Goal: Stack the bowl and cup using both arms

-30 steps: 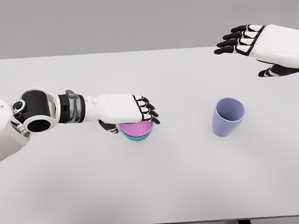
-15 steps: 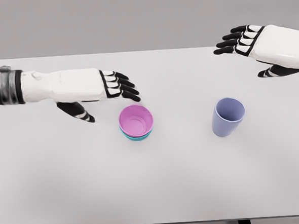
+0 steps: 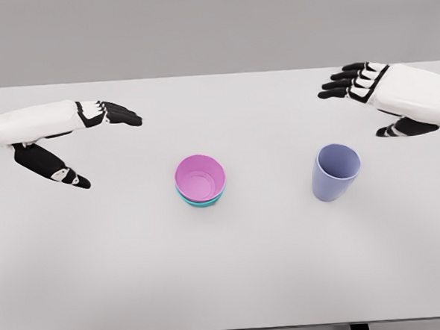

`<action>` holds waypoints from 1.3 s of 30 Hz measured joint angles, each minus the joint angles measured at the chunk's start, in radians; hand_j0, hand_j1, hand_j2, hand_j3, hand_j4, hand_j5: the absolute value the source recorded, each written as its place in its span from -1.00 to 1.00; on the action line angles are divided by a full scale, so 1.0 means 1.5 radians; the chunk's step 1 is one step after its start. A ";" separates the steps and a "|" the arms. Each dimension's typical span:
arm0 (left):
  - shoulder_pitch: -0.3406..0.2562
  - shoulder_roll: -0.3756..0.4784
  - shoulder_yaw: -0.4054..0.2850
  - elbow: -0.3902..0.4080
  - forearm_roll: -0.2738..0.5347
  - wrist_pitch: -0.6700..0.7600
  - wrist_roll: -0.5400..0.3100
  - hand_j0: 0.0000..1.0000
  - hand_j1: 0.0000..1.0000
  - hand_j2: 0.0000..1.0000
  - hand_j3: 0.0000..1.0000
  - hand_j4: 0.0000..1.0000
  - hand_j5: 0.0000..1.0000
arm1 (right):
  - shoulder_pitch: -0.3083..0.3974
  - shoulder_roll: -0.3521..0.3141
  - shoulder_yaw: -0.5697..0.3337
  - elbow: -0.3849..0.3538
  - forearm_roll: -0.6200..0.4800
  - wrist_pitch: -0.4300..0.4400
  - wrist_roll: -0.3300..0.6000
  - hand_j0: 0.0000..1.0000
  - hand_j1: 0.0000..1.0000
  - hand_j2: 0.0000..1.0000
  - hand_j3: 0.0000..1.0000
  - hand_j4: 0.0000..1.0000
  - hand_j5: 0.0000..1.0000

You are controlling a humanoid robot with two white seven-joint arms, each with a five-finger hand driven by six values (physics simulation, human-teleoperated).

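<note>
Your pink bowl (image 3: pixel 200 177) already sits nested in the teal bowl (image 3: pixel 201 202), well right of your empty, spread left hand (image 3: pixel 69 140). The cup (image 3: pixel 335 171) stands unstacked below your spread right hand (image 3: pixel 384 95).

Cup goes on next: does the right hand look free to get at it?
Probably yes: the right hand hovers open behind the cup, with bare table between and nothing blocking.
</note>
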 measured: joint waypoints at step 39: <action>0.004 0.003 0.014 0.007 -0.002 0.000 0.000 1.00 1.00 1.00 1.00 1.00 1.00 | -0.273 -0.184 0.386 0.012 -0.007 0.001 0.000 1.00 1.00 1.00 1.00 1.00 1.00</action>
